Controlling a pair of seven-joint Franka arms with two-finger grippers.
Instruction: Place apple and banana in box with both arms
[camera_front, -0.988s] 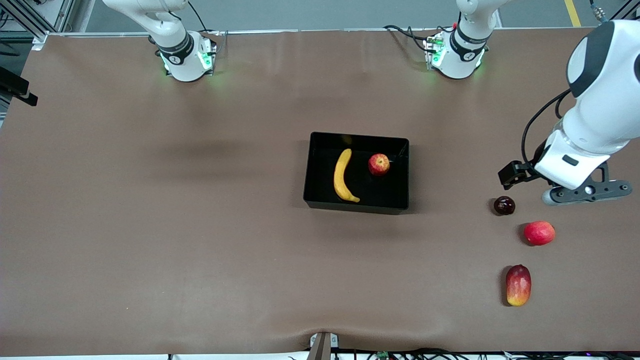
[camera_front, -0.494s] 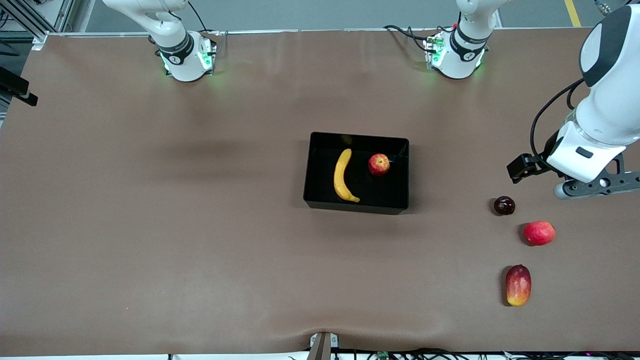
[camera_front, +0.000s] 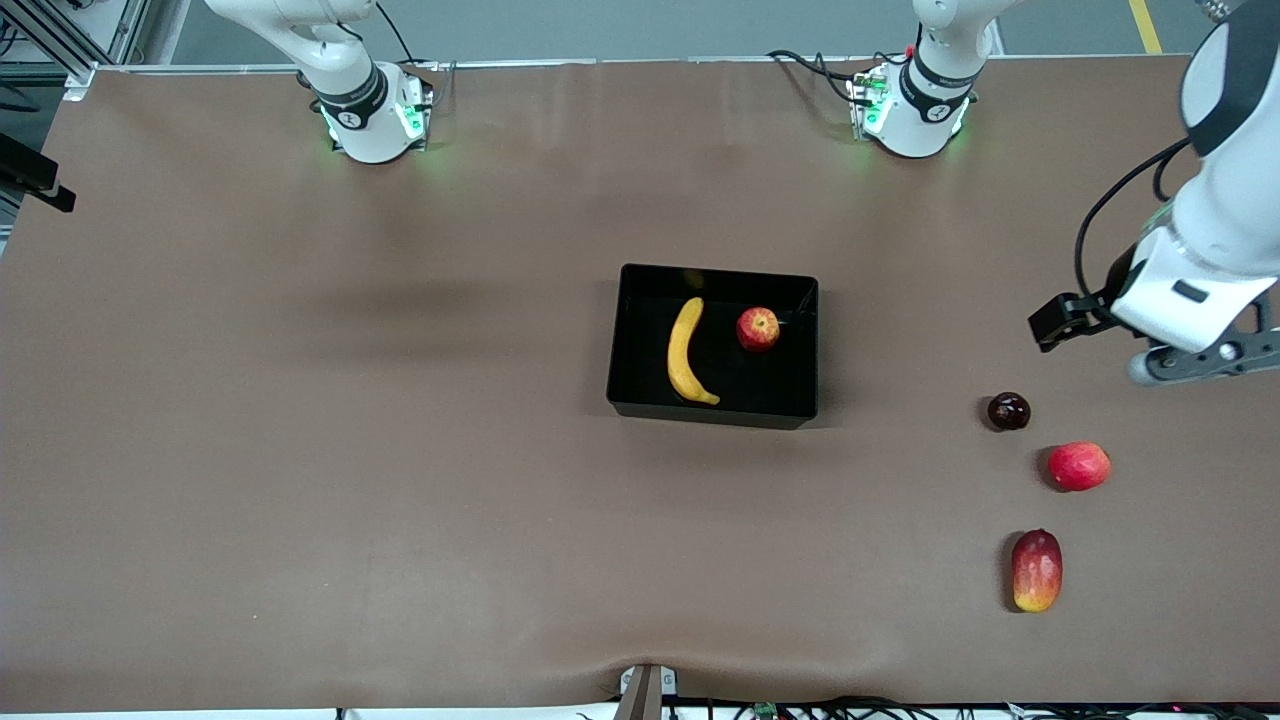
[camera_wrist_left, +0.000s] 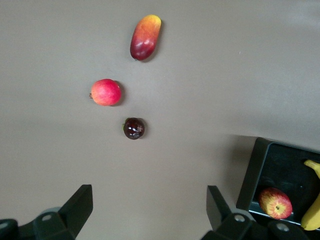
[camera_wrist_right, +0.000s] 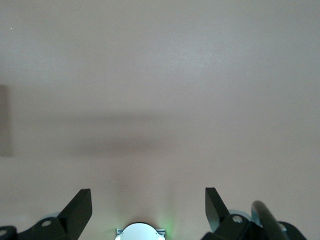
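Front view: a glossy black plastic box (camera_front: 713, 345) mid-bench holds the curved yellow banana (camera_front: 686, 352) beside the streaky red apple (camera_front: 758, 328) (apart). Left wrist view: left tool (camera_wrist_left: 149, 210) wide, empty, over brown bench (camera_wrist_left: 200, 85). Right wrist view: right tool (camera_wrist_right: 148, 209) wide, empty, waiting.

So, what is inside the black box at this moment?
Inside the box lie the banana and the apple, side by side and apart. The floor beneath each fruit is covered; nothing else shows inside.
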